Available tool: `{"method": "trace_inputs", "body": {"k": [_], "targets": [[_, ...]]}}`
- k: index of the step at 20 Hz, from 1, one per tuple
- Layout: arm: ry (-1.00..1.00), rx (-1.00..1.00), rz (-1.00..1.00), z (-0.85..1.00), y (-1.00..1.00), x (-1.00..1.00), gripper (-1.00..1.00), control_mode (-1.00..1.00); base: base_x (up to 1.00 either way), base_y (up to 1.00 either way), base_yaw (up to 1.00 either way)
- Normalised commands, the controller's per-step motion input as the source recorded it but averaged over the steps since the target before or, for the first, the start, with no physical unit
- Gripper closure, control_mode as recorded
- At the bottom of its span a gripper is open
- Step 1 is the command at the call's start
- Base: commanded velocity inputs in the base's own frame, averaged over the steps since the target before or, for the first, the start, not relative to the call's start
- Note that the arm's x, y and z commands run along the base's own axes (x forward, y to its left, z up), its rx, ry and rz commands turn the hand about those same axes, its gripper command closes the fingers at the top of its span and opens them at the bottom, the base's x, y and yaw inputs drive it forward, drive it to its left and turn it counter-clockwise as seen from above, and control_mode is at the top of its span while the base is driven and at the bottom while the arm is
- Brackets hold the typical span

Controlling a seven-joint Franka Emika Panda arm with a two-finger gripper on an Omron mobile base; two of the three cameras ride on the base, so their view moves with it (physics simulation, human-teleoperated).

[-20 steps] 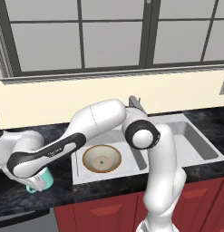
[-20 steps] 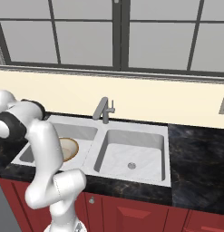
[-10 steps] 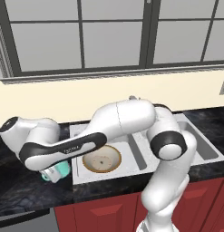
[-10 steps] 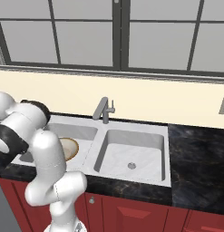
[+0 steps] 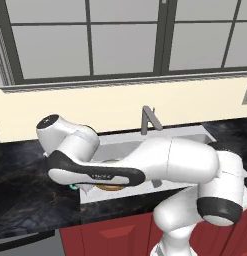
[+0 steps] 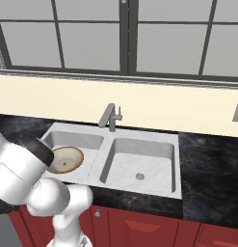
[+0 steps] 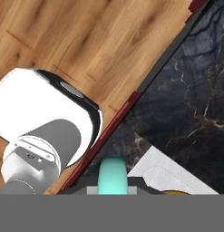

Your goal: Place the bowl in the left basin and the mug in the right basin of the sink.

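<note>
One item is home already: the bowl (image 6: 65, 159) lies flat in the left basin (image 6: 74, 140), so the mug (image 7: 113, 174) is the job in hand. In the hand view its teal body sits right at the gripper (image 7: 113, 185), whose fingers are drawn in narrow. They seem to be clamped on the mug, though the contact itself is cut off at the bottom of that view. From the left base view a sliver of teal shows under the forearm, near the sink's (image 6: 139, 190) left front corner, beside the bowl and above the black counter (image 7: 190, 104).

The right basin (image 6: 139, 164) stands bare on the far side of the faucet (image 6: 110, 117), well apart from where the mug is now. To do the carry well:

- Keep the grip firm and the mug level. The hand camera looks out past the counter edge to the wood floor (image 7: 63, 36), so a slip here could send the mug off the front
- Travel across above rim height, clearing the bowl, the divider and the faucet spout
- Mind the folded arm (image 5: 145, 170), which lies low over the left basin. Swinging it right should not sweep the bowl
- Lower well inside the right basin, near the drain, and let go only once the base is down
</note>
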Motion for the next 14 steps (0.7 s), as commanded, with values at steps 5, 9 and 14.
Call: {"method": "trace_inputs", "body": {"k": [5, 9, 14], "targets": [[0.0, 0.07, 0.18, 0.06, -0.68, 0.0, 1.0, -1.0, 0.0, 0.0, 0.0], [0.04, 0.01, 0.07, 0.09, -0.75, -0.01, 1.0, -1.0, 0.0, 0.0, 0.0], [0.1, 0.0, -0.19, 0.06, -0.81, 0.01, 1.0, -1.0, 0.0, 0.0, 0.0]]}}
